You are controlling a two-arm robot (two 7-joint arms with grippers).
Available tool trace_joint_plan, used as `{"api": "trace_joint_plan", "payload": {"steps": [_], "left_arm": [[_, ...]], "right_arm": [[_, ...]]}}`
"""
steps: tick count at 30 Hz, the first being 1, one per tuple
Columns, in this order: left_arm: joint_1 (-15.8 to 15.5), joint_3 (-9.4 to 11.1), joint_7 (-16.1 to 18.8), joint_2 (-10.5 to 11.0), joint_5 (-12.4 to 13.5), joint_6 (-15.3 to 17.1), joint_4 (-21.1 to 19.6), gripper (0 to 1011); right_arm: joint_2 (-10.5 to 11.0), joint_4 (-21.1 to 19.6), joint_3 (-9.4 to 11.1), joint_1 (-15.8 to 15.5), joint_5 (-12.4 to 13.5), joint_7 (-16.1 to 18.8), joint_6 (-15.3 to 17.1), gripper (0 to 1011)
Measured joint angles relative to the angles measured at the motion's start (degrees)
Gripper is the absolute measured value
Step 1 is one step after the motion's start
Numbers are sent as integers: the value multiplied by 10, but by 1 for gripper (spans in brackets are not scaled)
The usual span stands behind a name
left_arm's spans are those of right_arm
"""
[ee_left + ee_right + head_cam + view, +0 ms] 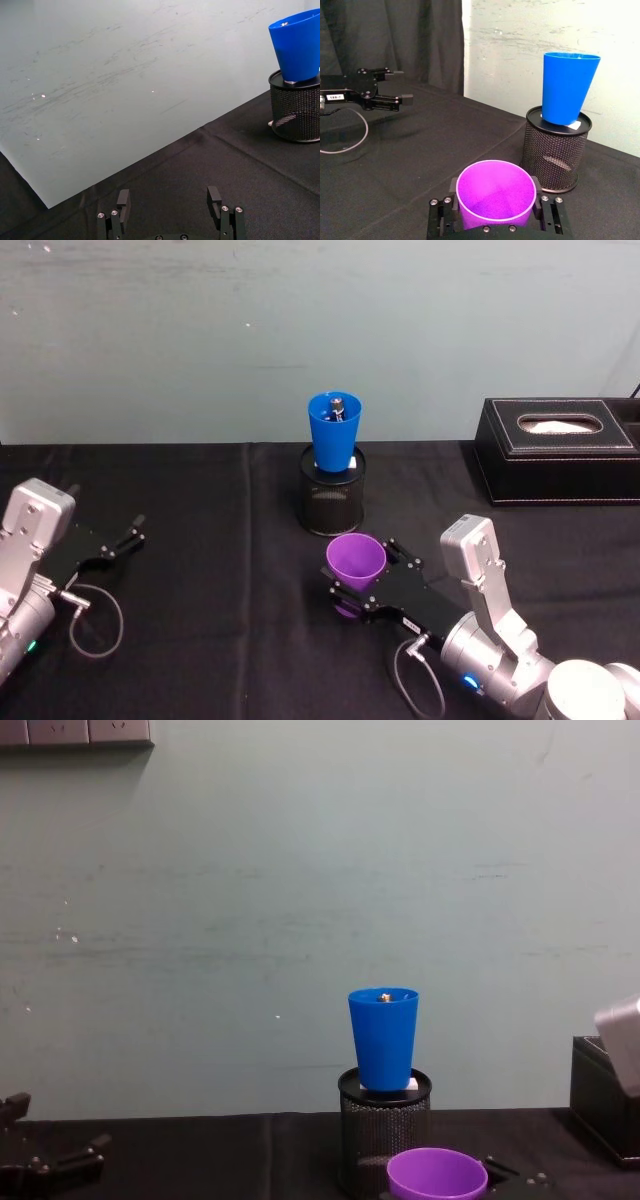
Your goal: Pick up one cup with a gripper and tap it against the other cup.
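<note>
Pale green wall [300, 920] stood behind a surface [200, 640] draped in black cloth. On it the right tool [362, 590] lay low, its flat black jaws opening around the purple cup [355, 560], which stood upright between them with its open mouth up (the right wrist view showed a jaw at each side of the cup [496, 192]). Just ahead of that tool, near but apart from the purple cup, a black mesh holder [333, 502] carried the blue cup [334, 430], which stood upright on the holder's flat top with some small dark thing inside it that I could not make out. A black tissue box [555, 450] sat off to the right tool's far right side. Well apart to the left, the left tool [127, 538] rested over the cloth with its fingers [123, 198] spread wide and nothing between them.
</note>
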Motion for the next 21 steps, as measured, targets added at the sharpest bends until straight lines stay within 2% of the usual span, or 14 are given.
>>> {"api": "trace_joint_plan", "payload": {"steps": [8, 17, 21], "left_arm": [[0, 0, 0, 0, 0, 0, 0, 1000], [0, 0, 0, 0, 0, 0, 0, 1000], [0, 0, 0, 0, 0, 0, 0, 1000]], "right_arm": [[0, -1, 0, 0, 1, 0, 1, 995], [1, -4, 0, 0, 2, 1, 2, 1003], [-1, -27, 9, -5, 4, 5, -2, 1003]]}}
